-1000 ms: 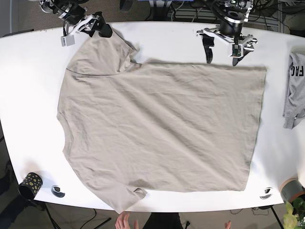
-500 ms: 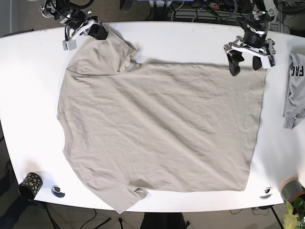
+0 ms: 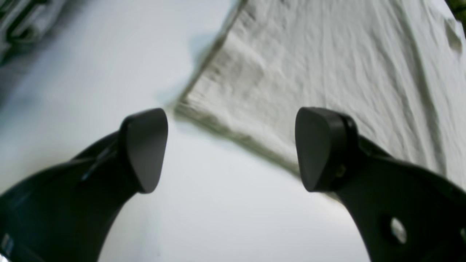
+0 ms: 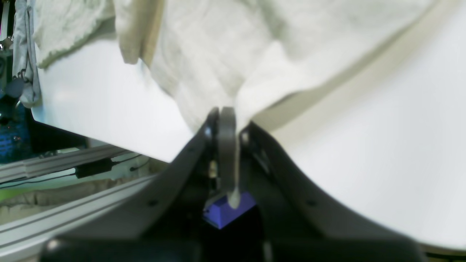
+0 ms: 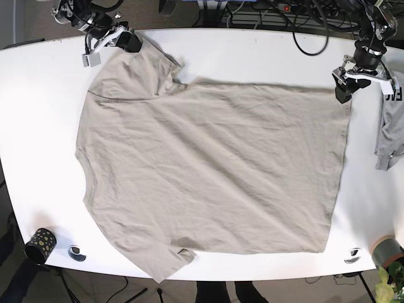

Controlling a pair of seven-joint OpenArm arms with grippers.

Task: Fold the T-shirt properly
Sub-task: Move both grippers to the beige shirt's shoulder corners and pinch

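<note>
T-shirt (image 5: 214, 170) lies flat, unfolded, mid-tabletop (image 5: 252, 57). Right hand (image 4: 227, 120) pinches its sleeve at one far corner; left hand (image 3: 229, 145) gapes empty over the hem corner opposite. No fold made yet, all remaining.

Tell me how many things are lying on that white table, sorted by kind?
Garments: 2, the beige T-shirt and a grey garment
Dark spotted cup: 1
Small round discs: 2
Potted plant at the corner: 1
Total: 6
</note>
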